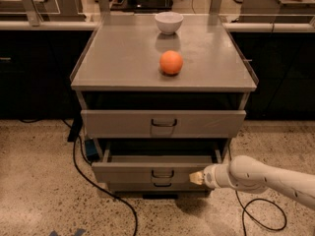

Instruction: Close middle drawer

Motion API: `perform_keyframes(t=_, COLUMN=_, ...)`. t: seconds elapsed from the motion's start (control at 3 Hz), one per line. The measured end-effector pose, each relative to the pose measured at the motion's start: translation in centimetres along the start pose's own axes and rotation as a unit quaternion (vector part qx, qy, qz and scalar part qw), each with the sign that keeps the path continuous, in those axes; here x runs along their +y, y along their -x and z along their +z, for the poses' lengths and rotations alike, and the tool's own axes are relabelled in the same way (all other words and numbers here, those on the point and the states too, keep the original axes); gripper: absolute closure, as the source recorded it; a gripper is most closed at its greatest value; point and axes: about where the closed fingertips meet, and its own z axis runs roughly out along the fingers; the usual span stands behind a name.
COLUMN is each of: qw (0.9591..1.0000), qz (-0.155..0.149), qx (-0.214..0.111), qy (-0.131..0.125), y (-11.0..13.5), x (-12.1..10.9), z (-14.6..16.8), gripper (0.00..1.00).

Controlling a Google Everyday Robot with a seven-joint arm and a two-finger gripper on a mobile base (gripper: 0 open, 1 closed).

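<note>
Against the front of the middle drawer [129, 172], right of its handle [162, 174], the gripper [197, 177] is set, fingers closed on nothing; the drawer is seen partly pulled out, its cabinet [162, 123] lying straight beyond the fingers

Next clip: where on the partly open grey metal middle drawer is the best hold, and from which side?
Likely the small dark centre handle of the grey metal middle drawer, approached from the front: the panel is otherwise flat and faces outward. The gripper is at that front, just right of the handle.
</note>
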Motion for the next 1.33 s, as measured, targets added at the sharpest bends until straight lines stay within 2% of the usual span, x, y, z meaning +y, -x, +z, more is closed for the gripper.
perform_keyframes(t=0.33, qw=0.9999, qz=0.007, qx=-0.007, qy=-0.013, y=1.1, x=-0.9, z=0.1, gripper=1.00)
perform_keyframes(t=0.67, qw=0.9983, qz=0.048, qx=-0.034, qy=-0.002, y=2.2, x=-2.7, z=0.8, gripper=1.00)
perform_keyframes(t=1.0, qw=0.9940, qz=0.088, qx=-0.062, qy=-0.015, y=3.3, x=-4.7, z=1.7, gripper=1.00)
perform_keyframes(t=1.33, qw=0.9945, qz=0.084, qx=-0.062, qy=-0.011, y=3.7, x=-4.6, z=1.8, gripper=1.00)
